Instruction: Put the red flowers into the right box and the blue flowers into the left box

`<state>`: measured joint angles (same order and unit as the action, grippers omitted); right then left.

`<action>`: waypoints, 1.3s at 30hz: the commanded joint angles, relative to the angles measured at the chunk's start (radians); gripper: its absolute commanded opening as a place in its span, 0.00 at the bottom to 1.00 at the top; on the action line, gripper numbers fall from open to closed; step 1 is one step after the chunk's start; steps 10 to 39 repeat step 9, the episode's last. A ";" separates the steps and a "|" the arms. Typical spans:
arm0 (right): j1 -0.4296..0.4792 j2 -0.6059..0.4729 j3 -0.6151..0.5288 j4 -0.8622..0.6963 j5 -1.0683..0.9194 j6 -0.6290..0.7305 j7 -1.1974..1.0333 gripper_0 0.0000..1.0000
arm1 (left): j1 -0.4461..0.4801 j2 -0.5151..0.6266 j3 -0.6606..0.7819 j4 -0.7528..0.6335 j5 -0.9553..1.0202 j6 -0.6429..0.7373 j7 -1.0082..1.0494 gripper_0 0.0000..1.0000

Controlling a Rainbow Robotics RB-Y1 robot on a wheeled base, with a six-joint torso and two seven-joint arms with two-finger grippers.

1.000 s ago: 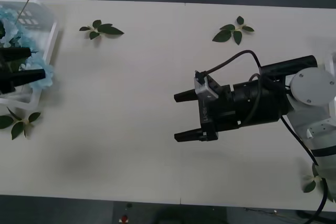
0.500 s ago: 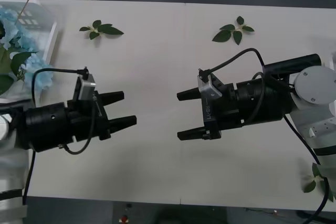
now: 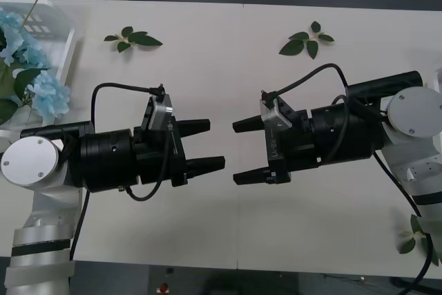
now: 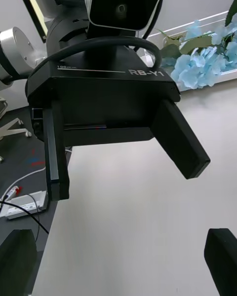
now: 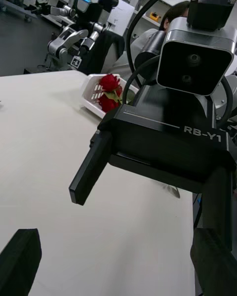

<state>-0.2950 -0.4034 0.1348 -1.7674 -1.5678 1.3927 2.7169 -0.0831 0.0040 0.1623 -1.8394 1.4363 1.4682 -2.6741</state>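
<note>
1. The left gripper (image 3: 206, 145) and right gripper (image 3: 242, 151) are facing each other over mid-table, fingers spread, gripping nothing.
2. The blue flowers (image 3: 31, 74) are lying in the left box (image 3: 59, 36) at the table's left end.
3. The red flowers (image 5: 109, 92) are sitting in the right box (image 5: 91, 97).
4. Leaf sprigs (image 3: 135, 39) are lying loose on the table (image 3: 221, 67).

A white table (image 3: 228, 67) spans the front view. Four loose leaf sprigs lie on it, well apart: one (image 3: 133, 39) at the far left-centre, another (image 3: 307, 41) at the far right-centre, a third (image 3: 416, 234) at the near right edge (partly behind a cable), and a fourth (image 3: 10, 98) at the left edge.
</note>
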 commanded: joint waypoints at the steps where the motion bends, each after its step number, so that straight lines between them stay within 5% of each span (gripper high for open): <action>1: -0.006 -0.012 -0.001 -0.040 -0.009 -0.003 -0.012 1.00 | -0.010 0.017 0.011 -0.027 0.012 0.004 -0.031 0.88; 39: -0.006 -0.012 -0.001 -0.040 -0.009 -0.003 -0.012 1.00 | -0.010 0.017 0.011 -0.027 0.012 0.004 -0.031 0.88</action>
